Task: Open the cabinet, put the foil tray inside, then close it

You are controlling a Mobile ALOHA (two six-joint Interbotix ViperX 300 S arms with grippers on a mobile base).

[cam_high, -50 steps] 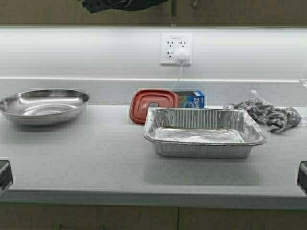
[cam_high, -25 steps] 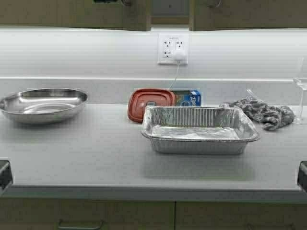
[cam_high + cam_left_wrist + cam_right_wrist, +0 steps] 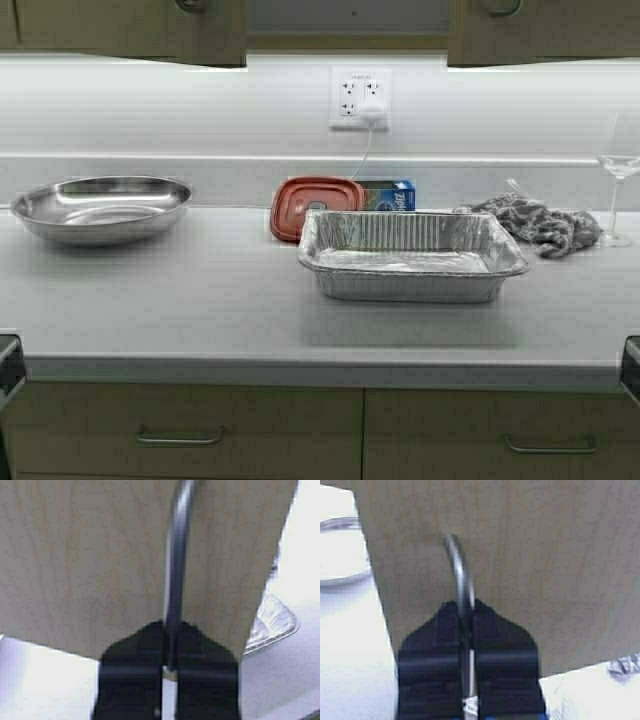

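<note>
The foil tray sits on the grey counter, right of centre; one corner of it also shows in the left wrist view. Above, the cabinet doors stand swung apart, the left door and the right door, with a dark opening between them. My left gripper is shut on the left door's metal bar handle. My right gripper is shut on the right door's handle. Neither gripper shows in the high view.
A steel bowl stands at the counter's left. A red lid and a blue box lean behind the tray. A grey rag and a wine glass are at the right. Drawers with handles run below.
The robot has backed away: the counter sits higher in the high view, the lower drawers and the wine glass have come further into sight. The two cabinet doors have swung wider apart.
</note>
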